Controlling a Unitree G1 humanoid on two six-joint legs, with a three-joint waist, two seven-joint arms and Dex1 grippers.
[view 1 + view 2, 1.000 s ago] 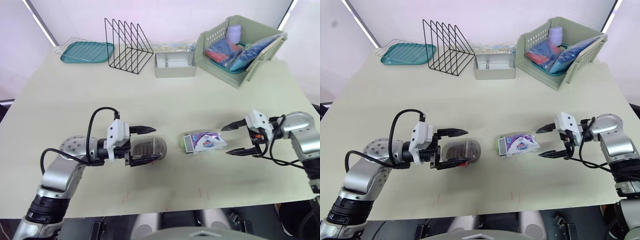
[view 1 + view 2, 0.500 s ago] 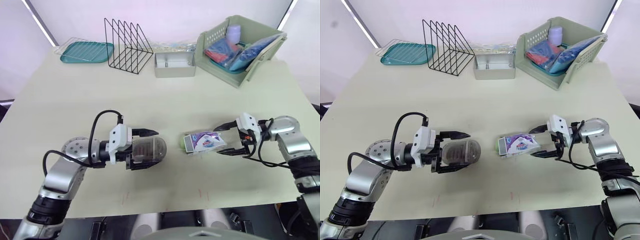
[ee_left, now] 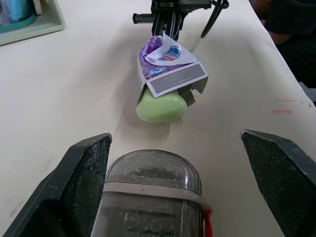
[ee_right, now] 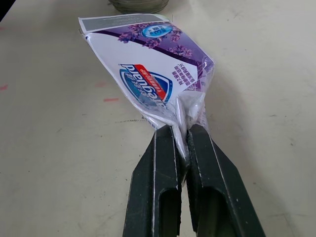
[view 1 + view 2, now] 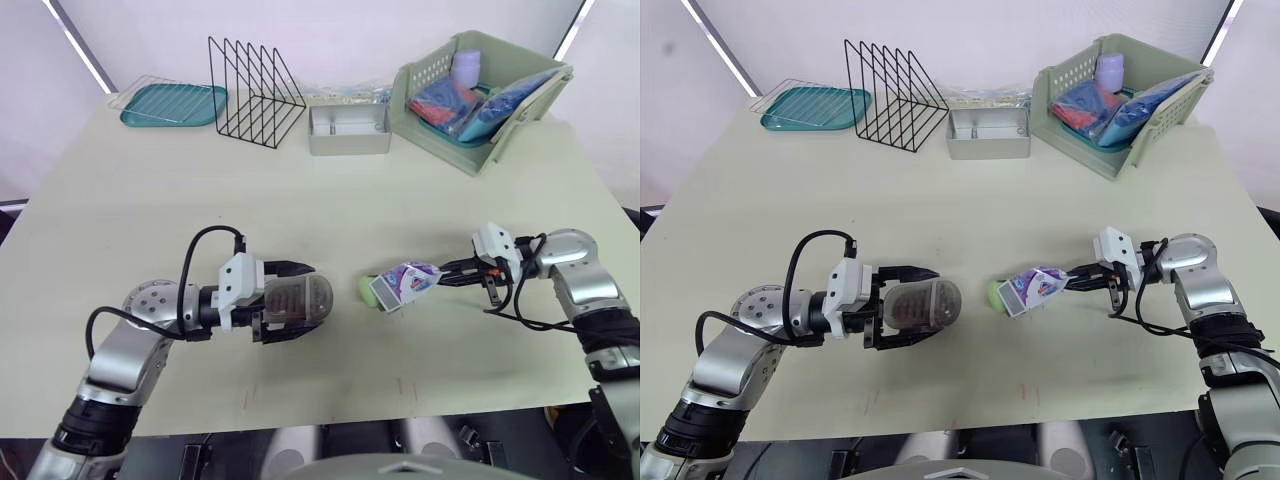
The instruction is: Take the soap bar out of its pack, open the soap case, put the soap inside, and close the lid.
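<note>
The clear grey soap case (image 5: 296, 300) lies on its side on the table, between the fingers of my left gripper (image 5: 302, 301). That gripper is open, with a finger (image 3: 81, 173) on either side of the case. To the right, my right gripper (image 5: 447, 272) is shut on the crimped end of the purple-and-white soap pack (image 5: 407, 279), its fingers (image 4: 165, 168) pinching the wrapper (image 4: 153, 64). The pack tilts up at the held end. The green soap bar (image 3: 162, 106) pokes out of the pack's open end, toward the case.
Along the back edge stand a teal tray with a wire rack (image 5: 175, 103), a black wire file rack (image 5: 255, 90), a metal tin (image 5: 349, 130) and a green basket (image 5: 445, 125) holding several packs.
My right gripper has shut on the pack's end, so the pack has tilted and the green soap now shows. The left gripper has stayed open around the case.
</note>
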